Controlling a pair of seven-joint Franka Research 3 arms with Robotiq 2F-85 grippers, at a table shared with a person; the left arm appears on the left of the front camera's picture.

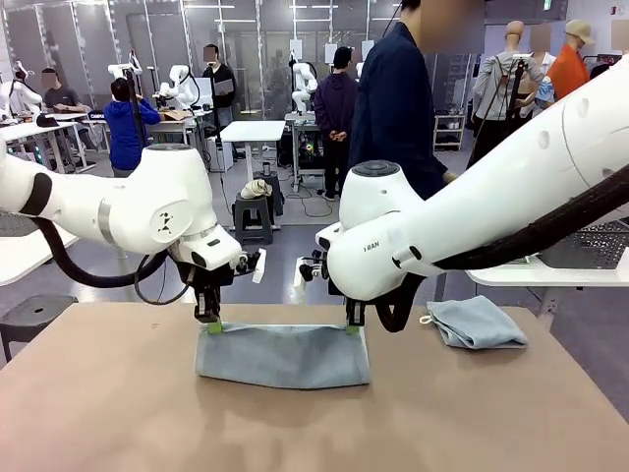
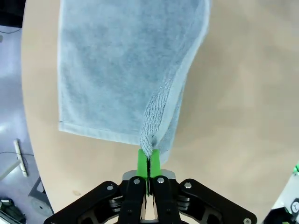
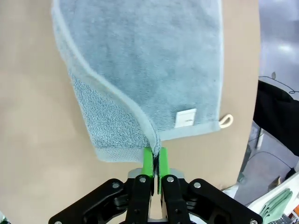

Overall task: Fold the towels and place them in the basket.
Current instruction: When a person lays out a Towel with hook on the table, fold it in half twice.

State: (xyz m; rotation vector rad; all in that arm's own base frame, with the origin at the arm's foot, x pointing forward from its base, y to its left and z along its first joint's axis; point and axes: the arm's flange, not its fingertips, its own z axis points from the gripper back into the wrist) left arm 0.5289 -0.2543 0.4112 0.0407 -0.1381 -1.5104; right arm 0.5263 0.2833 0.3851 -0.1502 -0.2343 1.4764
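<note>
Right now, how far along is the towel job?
Not done: the second towel is still bunched up, lying on the table. In hand: left gripper and right gripper each pinch a corner of the near towel, mid-fold. Left: finish that fold, fold the second towel, then both towels into the basket.

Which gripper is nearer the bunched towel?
Right. The right gripper, shut on a corner of the middle towel, is beside the bunched towel; the left gripper holds the opposite corner, farther off.
</note>
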